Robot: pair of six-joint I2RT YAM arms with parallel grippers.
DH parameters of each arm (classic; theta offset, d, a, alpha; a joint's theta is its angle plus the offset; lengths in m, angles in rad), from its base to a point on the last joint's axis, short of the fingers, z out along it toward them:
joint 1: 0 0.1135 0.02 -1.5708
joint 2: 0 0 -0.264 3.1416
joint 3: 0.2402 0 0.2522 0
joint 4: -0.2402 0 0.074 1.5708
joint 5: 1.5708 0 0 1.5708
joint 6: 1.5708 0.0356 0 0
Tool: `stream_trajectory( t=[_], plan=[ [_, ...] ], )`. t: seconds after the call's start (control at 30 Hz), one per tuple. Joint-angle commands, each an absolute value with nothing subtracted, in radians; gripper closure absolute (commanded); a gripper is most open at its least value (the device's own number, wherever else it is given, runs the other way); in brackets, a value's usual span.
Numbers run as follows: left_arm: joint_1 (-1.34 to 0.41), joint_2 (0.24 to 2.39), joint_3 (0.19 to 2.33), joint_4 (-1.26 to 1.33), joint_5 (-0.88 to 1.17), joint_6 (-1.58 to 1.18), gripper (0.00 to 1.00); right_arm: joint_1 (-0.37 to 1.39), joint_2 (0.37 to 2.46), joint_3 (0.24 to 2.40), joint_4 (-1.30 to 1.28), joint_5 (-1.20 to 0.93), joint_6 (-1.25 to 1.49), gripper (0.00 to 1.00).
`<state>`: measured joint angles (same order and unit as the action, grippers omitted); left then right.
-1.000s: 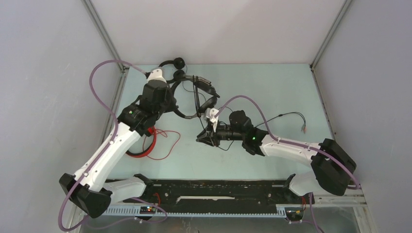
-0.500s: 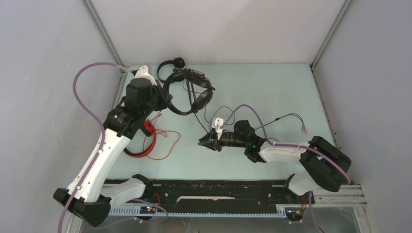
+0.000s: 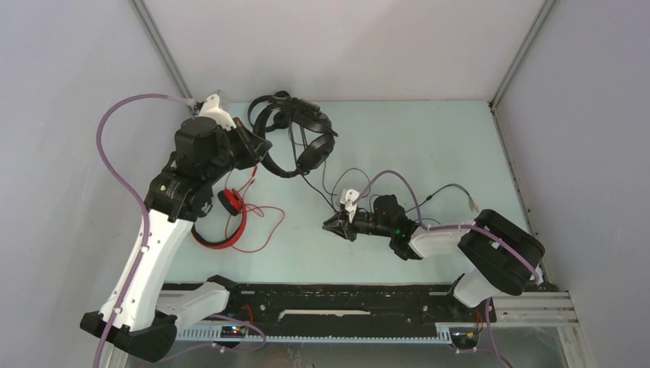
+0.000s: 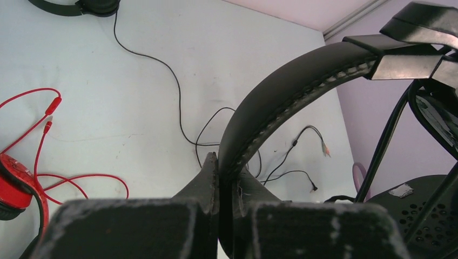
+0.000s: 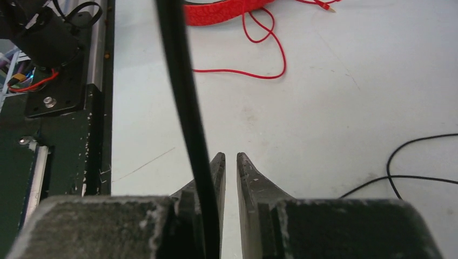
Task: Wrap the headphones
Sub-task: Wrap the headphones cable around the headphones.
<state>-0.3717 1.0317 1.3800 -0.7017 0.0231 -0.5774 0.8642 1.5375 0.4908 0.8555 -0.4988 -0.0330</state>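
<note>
My left gripper [image 3: 260, 159] is shut on the padded headband [image 4: 291, 81] of the bulkier black headphones [image 3: 314, 146] and holds them up over the table's back left. The slim black headphones [image 3: 264, 107] lie behind them. The red headphones [image 3: 222, 222] lie with their red cable below my left arm. My right gripper [image 3: 329, 225] is low over the mid table with its jaws almost together. The black cable [image 5: 186, 97] runs straight and taut across its left finger [image 5: 216, 172] toward the root of the jaws. Only a narrow gap shows at the fingertips.
Loose black cable loops and plug ends [image 3: 471, 203] lie on the pale table [image 3: 429, 138] to the right of my right gripper. The black rail [image 3: 345, 303] runs along the near edge. The frame post [image 3: 180, 84] and grey wall are close to my left arm.
My left arm rose and swung toward the back left, carrying the bulky headphones. My right gripper drew back to the right and toward the near edge.
</note>
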Motion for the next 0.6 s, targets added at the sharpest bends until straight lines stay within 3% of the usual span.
stream_trajectory(
  t=[0.0,0.13,0.57],
  plan=[
    [-0.339,0.991,1.457,-0.679,0.097,-0.591,1.0,0.828,1.536,0.47,0.947,-0.483,-0.011,0.85],
    [-0.329,0.983,1.458,-0.678,0.173,-0.555,1.0,0.803,1.53,0.46,0.953,-0.488,-0.005,1.0],
    [-0.329,0.96,1.378,-0.654,0.547,-0.303,1.0,0.624,1.512,0.545,0.867,-0.525,0.224,1.0]
  ],
)
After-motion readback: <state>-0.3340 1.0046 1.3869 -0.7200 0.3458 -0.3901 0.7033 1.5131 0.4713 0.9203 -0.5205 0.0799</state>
